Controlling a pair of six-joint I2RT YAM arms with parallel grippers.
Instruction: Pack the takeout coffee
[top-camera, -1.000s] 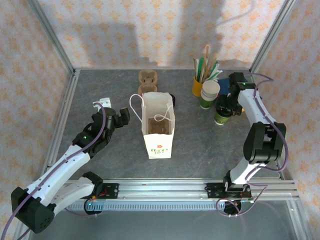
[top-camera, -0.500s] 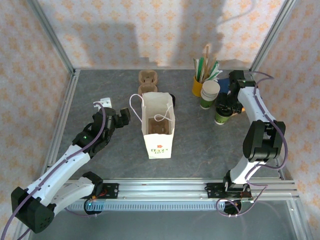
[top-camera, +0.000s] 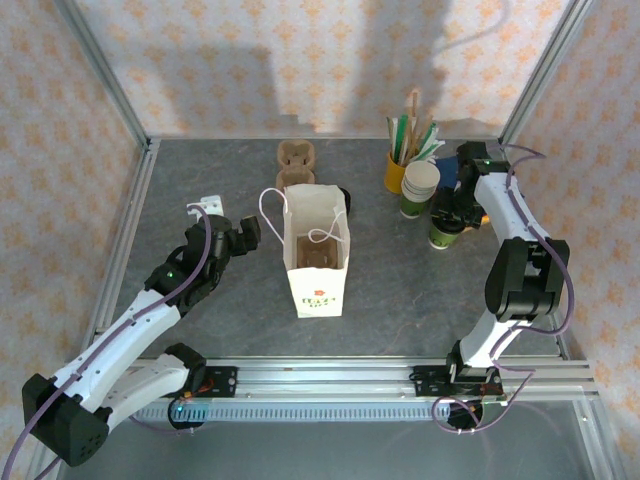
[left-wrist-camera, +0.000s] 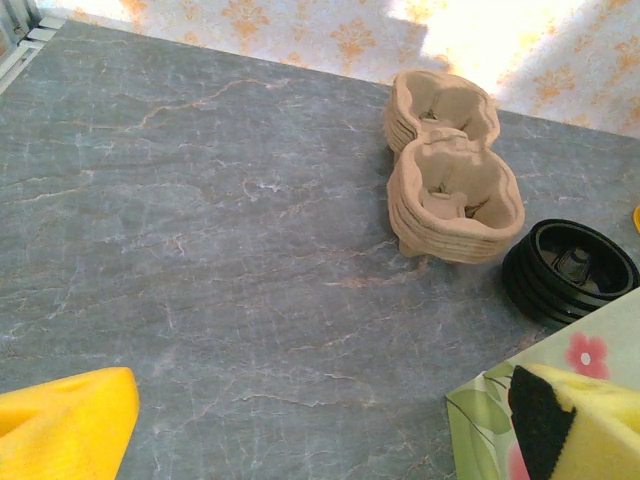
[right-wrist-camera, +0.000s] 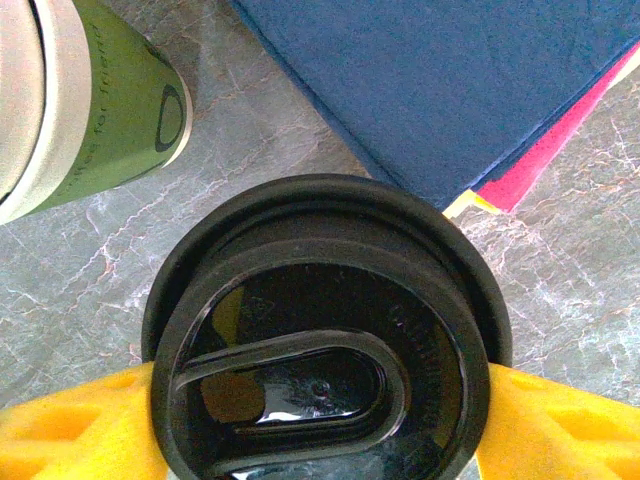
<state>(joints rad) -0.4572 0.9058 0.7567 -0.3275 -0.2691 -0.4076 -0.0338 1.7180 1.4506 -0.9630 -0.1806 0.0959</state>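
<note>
One takeout coffee, round black lid, green-and-white paper cup, upright

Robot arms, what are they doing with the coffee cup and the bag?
The right gripper has its yellow fingers on either side of the lidded coffee cup at the back right; whether it grips yet is unclear. The paper bag stands open in the middle. The left gripper hovers open beside the bag.

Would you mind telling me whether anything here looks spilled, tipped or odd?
Nothing stands out. The lidded coffee stands upright between the fingers of the right gripper, the bag is upright, and no spill shows on the table.
</note>
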